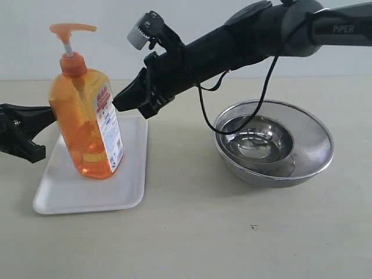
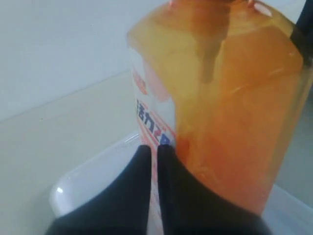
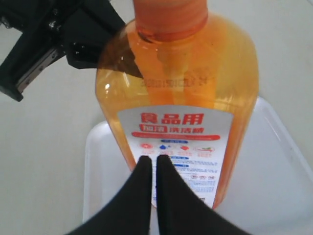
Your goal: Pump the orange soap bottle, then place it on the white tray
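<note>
Exterior view: found tall translucent orange plastic soap bottle (image 1: 87,128) upright on flat white rectangular tray (image 1: 87,200), seemingly placed, needing no support. Noted left gripper (image 2: 153,152) and right gripper (image 3: 153,160) flanking it, fingers together, empty.

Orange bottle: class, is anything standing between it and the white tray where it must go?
Nothing visible. The bottle already stands upright on the tray; the steel bowl sits apart, off to one side.
</note>
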You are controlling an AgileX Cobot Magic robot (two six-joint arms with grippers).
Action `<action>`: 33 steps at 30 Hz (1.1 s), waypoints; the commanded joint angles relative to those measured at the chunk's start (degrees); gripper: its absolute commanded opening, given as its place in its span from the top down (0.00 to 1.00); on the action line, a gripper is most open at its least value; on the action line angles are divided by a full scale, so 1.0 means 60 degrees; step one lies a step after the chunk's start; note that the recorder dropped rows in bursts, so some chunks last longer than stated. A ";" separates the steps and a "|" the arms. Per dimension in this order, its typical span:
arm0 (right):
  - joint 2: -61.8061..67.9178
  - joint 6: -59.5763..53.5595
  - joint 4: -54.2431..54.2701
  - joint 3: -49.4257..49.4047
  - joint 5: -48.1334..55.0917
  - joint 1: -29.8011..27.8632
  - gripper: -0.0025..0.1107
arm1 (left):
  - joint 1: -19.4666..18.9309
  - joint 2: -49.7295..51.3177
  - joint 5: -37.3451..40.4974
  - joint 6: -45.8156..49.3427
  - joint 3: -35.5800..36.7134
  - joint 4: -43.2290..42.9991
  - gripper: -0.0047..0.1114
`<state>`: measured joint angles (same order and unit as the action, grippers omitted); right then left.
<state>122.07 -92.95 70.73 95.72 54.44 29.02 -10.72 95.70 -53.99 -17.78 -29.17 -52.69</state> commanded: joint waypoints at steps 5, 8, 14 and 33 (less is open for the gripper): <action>-0.0018 -0.0148 0.0114 0.0063 -0.0415 0.0042 0.98 | -0.0015 0.0045 -0.0076 -0.0229 -0.0031 -0.0191 0.92; -0.0018 -0.0148 0.0150 0.0063 -0.0430 0.0042 0.98 | -0.0015 0.0045 -0.0159 -0.0325 -0.0031 -0.0438 0.92; -0.0018 -0.0148 0.0150 0.0063 -0.0454 0.0042 0.98 | -0.0015 0.0045 -0.0255 -0.0546 -0.0031 -0.0660 0.92; -0.0018 -0.0080 0.0150 0.0063 -0.0543 0.0042 0.98 | -0.0015 0.0006 0.0391 -0.0674 -0.0031 -0.0620 0.92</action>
<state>122.07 -93.64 71.41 95.76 51.20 29.23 -10.72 95.70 -52.67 -21.39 -29.17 -56.40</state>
